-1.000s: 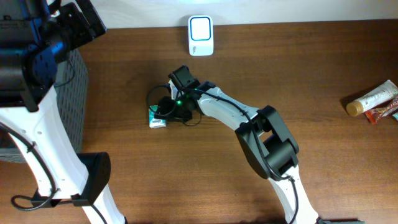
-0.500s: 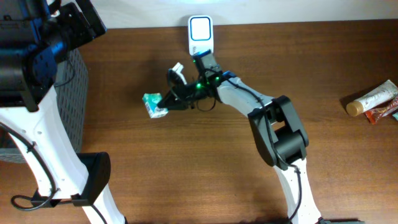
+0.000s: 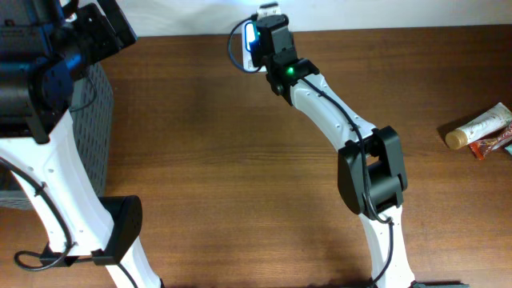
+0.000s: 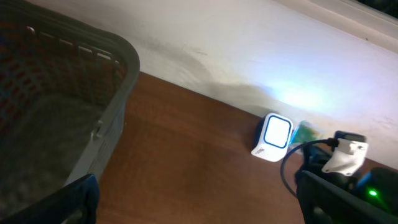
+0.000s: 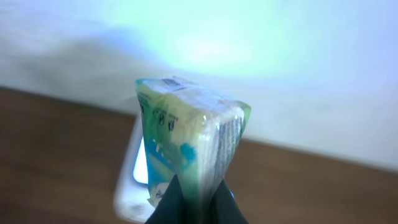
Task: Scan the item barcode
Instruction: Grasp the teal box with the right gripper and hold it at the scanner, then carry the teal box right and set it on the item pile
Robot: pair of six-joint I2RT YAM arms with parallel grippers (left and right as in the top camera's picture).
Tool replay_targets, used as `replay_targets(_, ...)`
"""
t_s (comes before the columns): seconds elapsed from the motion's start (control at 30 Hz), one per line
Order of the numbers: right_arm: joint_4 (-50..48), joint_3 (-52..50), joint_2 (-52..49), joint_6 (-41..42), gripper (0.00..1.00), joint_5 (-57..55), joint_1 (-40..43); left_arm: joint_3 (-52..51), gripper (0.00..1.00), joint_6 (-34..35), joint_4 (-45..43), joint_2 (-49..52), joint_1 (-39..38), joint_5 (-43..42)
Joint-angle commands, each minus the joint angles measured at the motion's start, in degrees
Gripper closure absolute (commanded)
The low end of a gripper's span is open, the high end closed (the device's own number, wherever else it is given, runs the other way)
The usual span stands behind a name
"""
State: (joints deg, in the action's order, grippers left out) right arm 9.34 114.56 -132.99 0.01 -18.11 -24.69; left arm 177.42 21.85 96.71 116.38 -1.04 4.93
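**Packet held up at the scanner by the back edge**

The green packet (image 5: 189,137) is being pinched from below by the right gripper (image 5: 196,200). Its jaws are clenching tight on the packet's lower edge, with only a thin fold of wrapper between them. The packet is hanging off the desk (image 3: 200,200), just in front of the scanner (image 4: 273,135). The scanner is standing at the back edge of the desk near its middle, against the white wall, and its window is glowing blue-white. Whether the packet is touching the scanner I cannot tell.

From overhead the right arm is reaching across the desk to the back edge, and its wrist is covering most of the scanner and all of the packet. In the right wrist view the packet is blocking much of the scanner's face.

A grey basket (image 3: 96,104) is sitting at the left edge of the desk. A tube (image 3: 478,128) and a red wrapper (image 3: 494,146) are lying side by side at the right edge, well apart from the scanner.

The left gripper (image 4: 196,205) is hanging over the basket's corner, spread wide and grasping nothing.
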Motion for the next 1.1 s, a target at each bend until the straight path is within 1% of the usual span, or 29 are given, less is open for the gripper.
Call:
replay_targets(0.0, -2.8, 0.8, 0.3, -14.4, 0.96, -9.7, 0.4, 0.0, 0.01, -0.9, 0.0, -0.2, 0.1, 0.0)
replay_targets(0.13, -1.2, 0.8, -2.1, -13.2, 0.96, -5.4, 0.9, 0.0, 0.01, -0.9, 0.0, -0.2, 0.1, 0.0)
replay_targets(0.17, -1.0, 0.9, -2.0, -9.9, 0.96, -6.8, 0.8, 0.0, 0.01, -0.9, 0.0, -0.2, 0.1, 0.0)
replay_targets(0.23, -0.6, 0.9, 0.2, -3.3, 0.96, -15.0, 1.5, 0.0, 0.01, -0.9, 0.0, -0.2, 0.1, 0.0)
replay_targets(0.3, 4.0, 0.9, 4.0, -0.4, 0.96, -17.3, 5.2, 0.0, 0.01, -0.9, 0.0, -0.2, 0.1, 0.0)
replay_targets(0.33, 8.0, 0.9, 5.8, 1.9, 0.96, -17.4, 8.0, 0.0, 0.01, -0.9, 0.0, -0.2, 0.1, 0.0)
replay_targets(0.4, 18.5, 0.9, 9.1, 8.4, 0.96, -17.7, 16.2, 0.0, 0.01, -0.9, 0.0, -0.2, 0.1, 0.0)
replay_targets(0.47, 28.1, 0.9, 10.5, 10.0, 0.96, -17.7, 25.4, 0.0, 0.01, -0.9, 0.0, -0.2, 0.1, 0.0)
replay_targets(0.5, 34.6, 0.8, 10.4, 10.0, 0.96, -17.7, 31.8, 0.0, 0.01, -0.9, 0.0, -0.2, 0.1, 0.0)
replay_targets(0.6, 42.4, 0.3, 8.5, 11.2, 0.96, -15.3, 42.3, 0.0, 0.01, -0.9, 0.0, -0.2, 0.1, 0.0)
replay_targets(0.63, 43.3, -0.2, 7.8, 11.2, 0.96, -12.8, 45.8, 0.0, 0.01, -0.9, 0.0, -0.2, 0.1, 0.0)
replay_targets(0.73, 44.5, -0.2, 6.1, 11.2, 0.95, -6.0, 51.3, 0.0, 0.01, -0.9, 0.0, -0.2, 0.1, 0.0)
replay_targets(0.8, 44.5, -0.2, 5.9, 11.2, 0.76, -4.6, 54.0, 0.0, 0.01, -0.9, 0.0, -0.2, 0.1, 0.0)
replay_targets(0.87, 45.7, -0.2, 5.9, 11.3, 0.71, -5.0, 55.2, 0.0, 0.01, -0.9, 0.0, -0.2, 0.1, 0.0)
replay_targets(0.9, 46.5, -0.2, 5.9, 11.3, 0.70, -5.0, 56.0, 0.0, 0.01, -0.9, 0.0, -0.2, 0.1, 0.0)
replay_targets(0.97, 48.2, -0.1, 6.9, 13.2, 0.62, -5.0, 57.7, 0.0, 0.01, -0.9, 0.0, -0.2, 0.1, 0.0)
replay_targets(1.03, 49.9, -0.1, 9.5, 14.0, 0.59, -5.0, 58.9, 0.0, 0.01, -0.9, 0.0, -0.2, 0.1, 0.0)
replay_targets(1.07, 50.6, -0.1, 11.3, 14.0, 0.54, -5.0, 58.8, 0.0, 0.01, -0.9, 0.0, -0.2, 0.1, 0.0)
